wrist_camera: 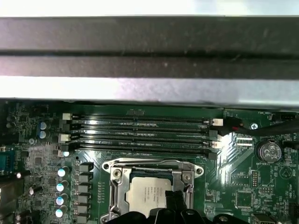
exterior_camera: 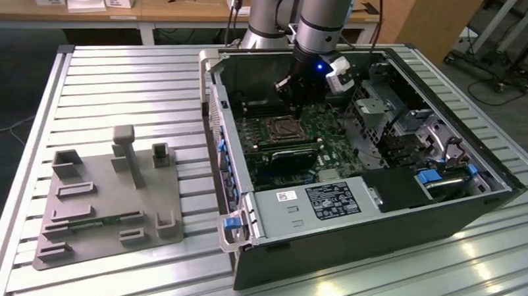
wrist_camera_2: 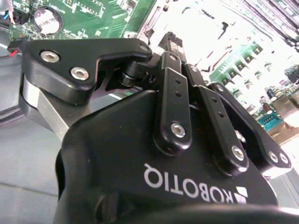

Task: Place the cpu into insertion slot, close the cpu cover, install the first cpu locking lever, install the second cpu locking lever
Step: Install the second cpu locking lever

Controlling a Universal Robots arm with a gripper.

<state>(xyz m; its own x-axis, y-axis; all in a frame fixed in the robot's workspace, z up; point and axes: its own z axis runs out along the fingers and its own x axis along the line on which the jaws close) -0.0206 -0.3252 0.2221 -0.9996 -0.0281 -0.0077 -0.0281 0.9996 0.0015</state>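
One cpu [wrist_camera: 148, 193] sits under one closed cpu cover [wrist_camera: 117, 184], pincer [wrist_camera: 174, 200] above.

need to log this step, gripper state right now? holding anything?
Gripper: fingers shut, holding nothing, tips down at the cover over the cpu.

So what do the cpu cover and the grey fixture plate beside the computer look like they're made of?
The cpu cover looks like thin stamped metal: it is silvery with bright glints along its frame edges. The grey fixture plate looks like matte plastic, possibly printed: it is a flat, uniform grey with no shine, though that is less certain.
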